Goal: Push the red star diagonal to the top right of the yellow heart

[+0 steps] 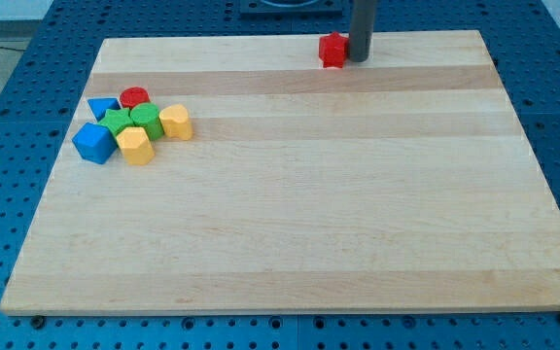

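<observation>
The worktop [299,214] is a pale wooden board with lengthwise grain bands, lying on a blue perforated base plate [8,194] that shows on all sides. A dark fixture sits just beyond the top edge, cut off by the frame.

The red star [332,50] is a small, glossy red block with blunt points, sitting close to the top edge, right of its midpoint. The tool is a plain dark rod with no jaws, so it holds nothing; my tip [359,59] stands on the worktop, touching or just beside the star's right side.

Near the left edge, in the upper half, a tight cluster lies well apart from the star: a red cylinder [134,96], a blue triangle [102,106], two green blocks [117,121] [147,119], a blue cube [92,142], the yellow heart [176,122] on the cluster's right, and another yellow block [135,145] at the bottom.
</observation>
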Motion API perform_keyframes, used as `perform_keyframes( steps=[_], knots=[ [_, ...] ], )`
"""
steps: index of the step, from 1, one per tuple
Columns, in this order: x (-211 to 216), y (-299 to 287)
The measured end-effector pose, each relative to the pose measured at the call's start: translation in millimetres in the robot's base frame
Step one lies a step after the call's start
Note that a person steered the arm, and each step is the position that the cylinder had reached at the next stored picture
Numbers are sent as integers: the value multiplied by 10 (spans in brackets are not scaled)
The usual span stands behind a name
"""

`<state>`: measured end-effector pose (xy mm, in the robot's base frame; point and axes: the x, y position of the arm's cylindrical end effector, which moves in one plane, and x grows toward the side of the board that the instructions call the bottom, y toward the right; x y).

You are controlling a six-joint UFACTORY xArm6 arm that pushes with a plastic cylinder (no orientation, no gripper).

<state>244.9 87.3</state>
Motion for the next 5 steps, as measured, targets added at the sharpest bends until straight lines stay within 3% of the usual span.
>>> perform_keyframes(
  steps=[2,5],
  knots=[
    [0,-499],
    [157,-471]
  ],
)
